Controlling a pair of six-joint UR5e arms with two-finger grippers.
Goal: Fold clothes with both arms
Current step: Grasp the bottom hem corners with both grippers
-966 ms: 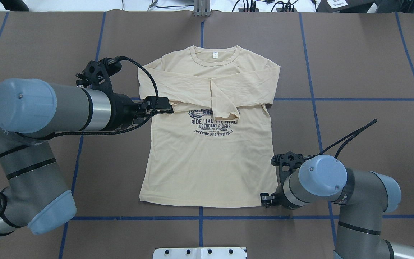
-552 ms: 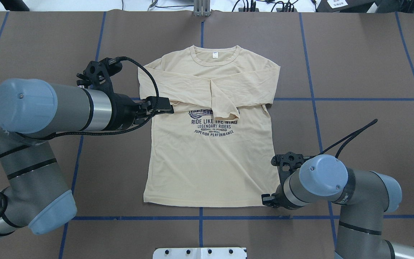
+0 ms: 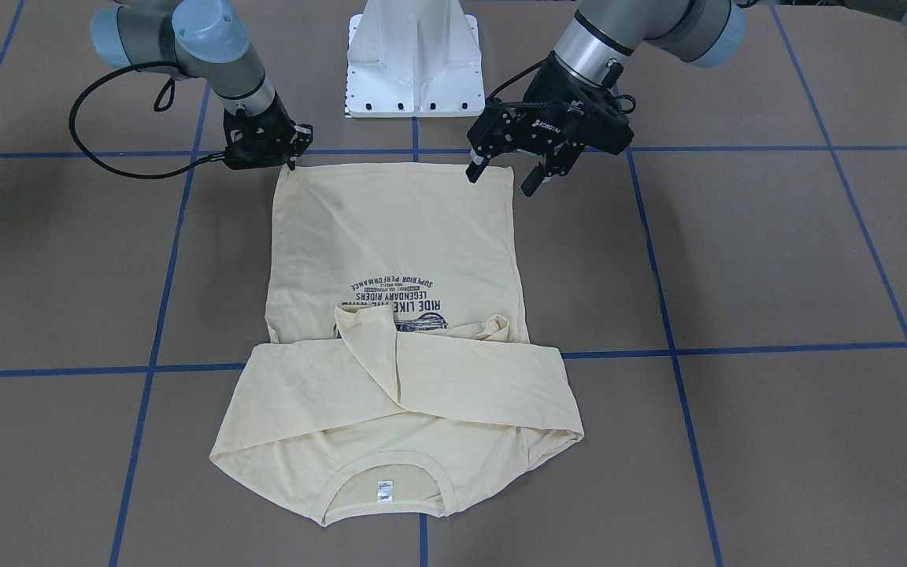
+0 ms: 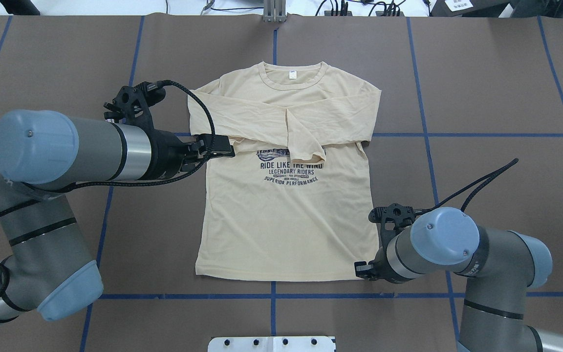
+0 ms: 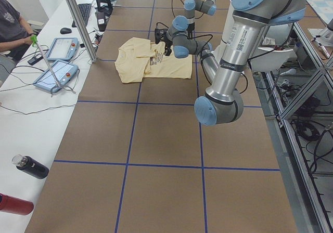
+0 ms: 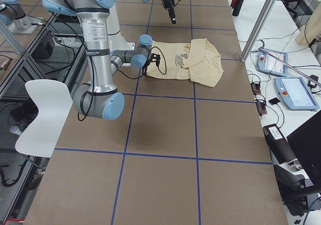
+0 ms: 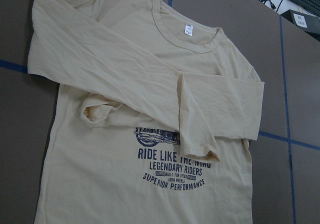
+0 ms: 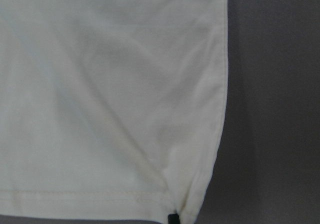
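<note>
**A:** Where's the T-shirt [image 3: 398, 236] sitting?

**B:** Flat on the surface [image 3: 737, 260], print up, sleeves [image 3: 461, 378] crossed over the chest. Long axis runs straight away from the robot, collar [image 3: 390, 459] at the far end, hem [image 3: 398, 167] on the robot's side.

**A:** What's the right end effector [image 3: 290, 161] doing?

**B:** It's pinched onto the hem corner on its side. Left end effector [image 3: 502, 181] hangs above the shirt, fingers spread wide, holding nothing.

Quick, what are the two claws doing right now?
Left gripper: open, holding nothing.
Right gripper: closed on the T-shirt hem corner.
</note>
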